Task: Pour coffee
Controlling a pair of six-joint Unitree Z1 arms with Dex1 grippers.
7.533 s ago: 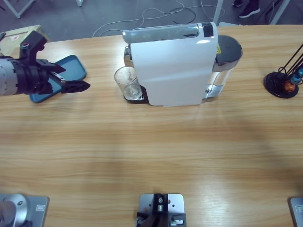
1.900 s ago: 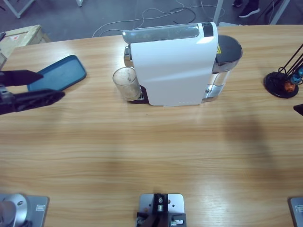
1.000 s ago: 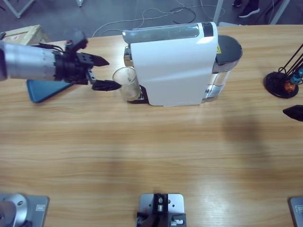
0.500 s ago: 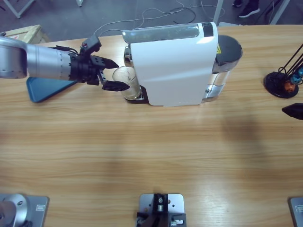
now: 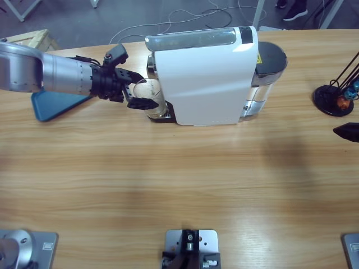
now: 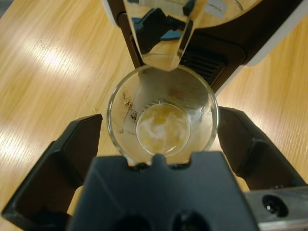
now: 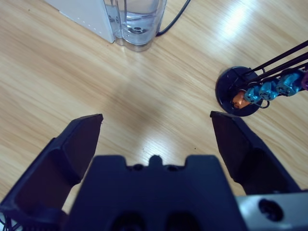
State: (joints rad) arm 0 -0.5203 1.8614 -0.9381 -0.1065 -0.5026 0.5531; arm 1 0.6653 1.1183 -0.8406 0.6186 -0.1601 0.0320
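Observation:
A small clear glass tumbler (image 5: 153, 100) stands on the drip grate under the spout of the white coffee machine (image 5: 207, 78). Looking down into the glass (image 6: 120, 139) from the left wrist, I see a thin layer of pale amber coffee (image 6: 163, 129) at its bottom. My left gripper (image 5: 143, 91) reaches in from the left. It is open (image 6: 161, 126), with one black jaw on each side of the glass; the right jaw is very close to the wall. My right gripper (image 7: 156, 119) hangs open over bare table, and only its black tip (image 5: 345, 131) shows at the high view's right edge.
A blue tray (image 5: 47, 106) lies under the left forearm. A black capsule stand (image 5: 334, 98) with blue and orange capsules (image 7: 262, 89) stands at the far right. The machine's clear water tank (image 7: 137, 19) is at its right end. A wooden crate (image 5: 28, 39) sits at the table's back left corner.
The left arm has swung in from the left edge and slid its open jaws rightward around the glass. The right gripper's tip has come into view.

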